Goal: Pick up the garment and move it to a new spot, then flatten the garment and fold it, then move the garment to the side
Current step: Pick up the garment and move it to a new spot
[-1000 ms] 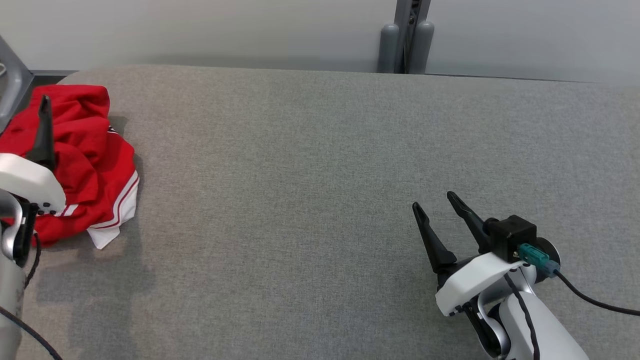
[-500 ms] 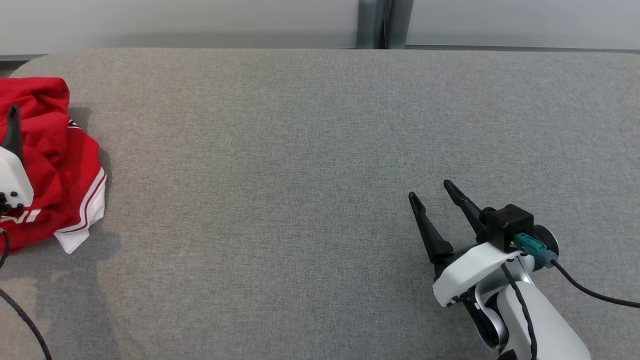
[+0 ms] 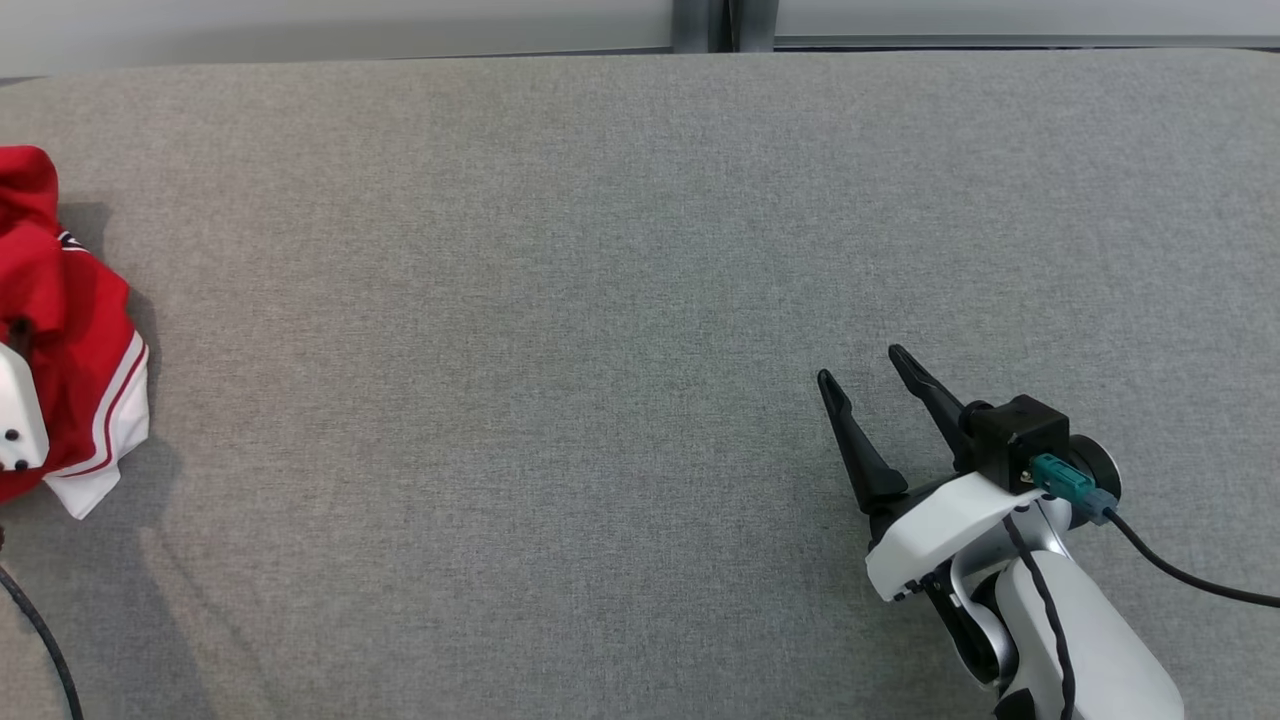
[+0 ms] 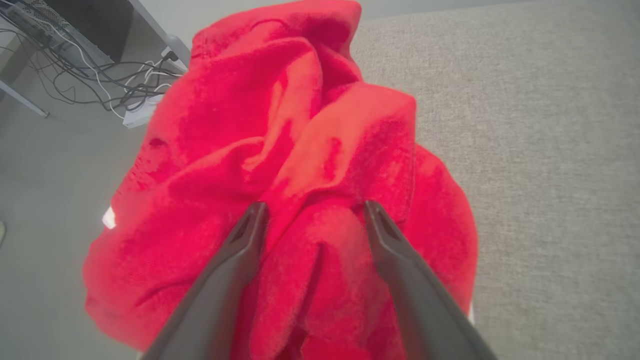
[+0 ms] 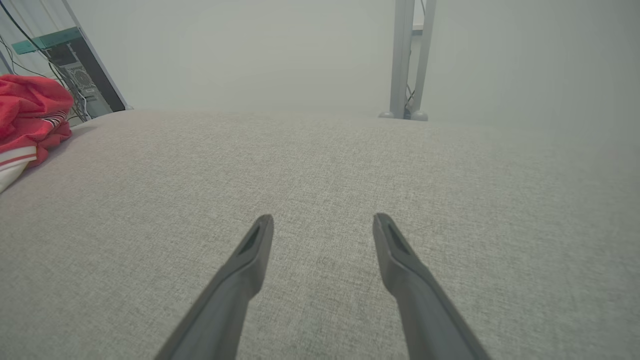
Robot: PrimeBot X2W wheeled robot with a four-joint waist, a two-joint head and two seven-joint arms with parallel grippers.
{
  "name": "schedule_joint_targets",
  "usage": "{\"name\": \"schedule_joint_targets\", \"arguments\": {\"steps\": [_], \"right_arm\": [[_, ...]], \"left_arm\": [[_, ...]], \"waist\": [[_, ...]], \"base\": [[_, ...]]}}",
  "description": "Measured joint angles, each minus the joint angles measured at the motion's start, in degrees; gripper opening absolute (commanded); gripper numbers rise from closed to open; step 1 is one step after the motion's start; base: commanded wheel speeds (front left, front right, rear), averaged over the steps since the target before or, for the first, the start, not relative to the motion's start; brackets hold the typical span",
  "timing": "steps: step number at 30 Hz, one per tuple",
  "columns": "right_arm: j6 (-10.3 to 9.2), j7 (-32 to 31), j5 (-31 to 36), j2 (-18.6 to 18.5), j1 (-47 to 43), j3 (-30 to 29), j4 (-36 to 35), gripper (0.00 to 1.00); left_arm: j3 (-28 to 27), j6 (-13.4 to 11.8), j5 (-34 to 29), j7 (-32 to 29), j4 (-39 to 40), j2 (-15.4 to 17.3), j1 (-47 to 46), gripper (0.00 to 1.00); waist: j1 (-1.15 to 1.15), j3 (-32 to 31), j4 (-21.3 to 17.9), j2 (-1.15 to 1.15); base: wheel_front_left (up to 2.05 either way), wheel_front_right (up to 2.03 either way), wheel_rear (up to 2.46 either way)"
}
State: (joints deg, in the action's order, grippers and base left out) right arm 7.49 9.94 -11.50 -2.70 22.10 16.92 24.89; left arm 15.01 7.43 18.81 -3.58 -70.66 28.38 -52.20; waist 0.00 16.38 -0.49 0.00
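The garment [image 3: 75, 320] is a crumpled red top with a white striped hem, lying at the far left of the grey table [image 3: 560, 300]. Seen from the left wrist, the garment [image 4: 300, 140] bulges just under my left gripper [image 4: 315, 207], whose jaws stand open above the folds with nothing held. At the head view's left edge, a white part of that wrist [image 3: 15, 425] covers some of the cloth. My right gripper [image 3: 861, 365] hovers open and empty over bare table at the lower right, far from the garment [image 5: 30, 110].
The garment lies at the table's left edge, with floor and loose cables [image 4: 100, 75] beyond it. A metal post [image 5: 410, 60] stands behind the table's far edge. A dark computer case [image 5: 85, 85] stands at the back left.
The camera has swung right, so the table and garment have slid left in the picture. The left gripper's finger has left the head view. Both grippers stay open.
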Motion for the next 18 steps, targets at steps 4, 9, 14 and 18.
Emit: {"name": "schedule_joint_targets", "arguments": {"steps": [4, 9, 14, 18], "right_arm": [[0.0, -0.11, 0.05, 0.01, 0.1, -0.05, -0.05, 1.0], [0.0, -0.43, 0.05, 0.01, 0.31, -0.36, -0.11, 1.0], [0.0, -0.4, 0.02, 0.01, 0.71, -0.16, 0.15, 1.0], [0.0, 0.03, -0.62, 0.01, 0.71, 0.02, 0.77, 1.0]], "left_arm": [[0.53, 0.0, 1.01, -0.92, -0.69, 0.22, 0.01, 1.0], [1.04, 0.0, 1.83, -1.21, -1.33, 0.2, 0.02, 0.0], [1.97, 0.0, 1.78, 2.63, -0.87, 0.19, -0.46, 0.0], [2.77, 0.0, 1.36, 7.31, 0.6, 0.2, -1.62, 0.0]], "waist": [[0.0, 0.39, -0.41, 0.0], [0.0, 0.4, -0.27, 0.0], [0.0, -0.16, 0.28, 0.0], [0.0, -1.34, 0.67, 0.0]], "base": [[0.0, 0.0, 0.0], [0.0, 0.0, 0.0], [0.0, 0.0, 0.0], [0.0, 0.0, 0.0]]}}
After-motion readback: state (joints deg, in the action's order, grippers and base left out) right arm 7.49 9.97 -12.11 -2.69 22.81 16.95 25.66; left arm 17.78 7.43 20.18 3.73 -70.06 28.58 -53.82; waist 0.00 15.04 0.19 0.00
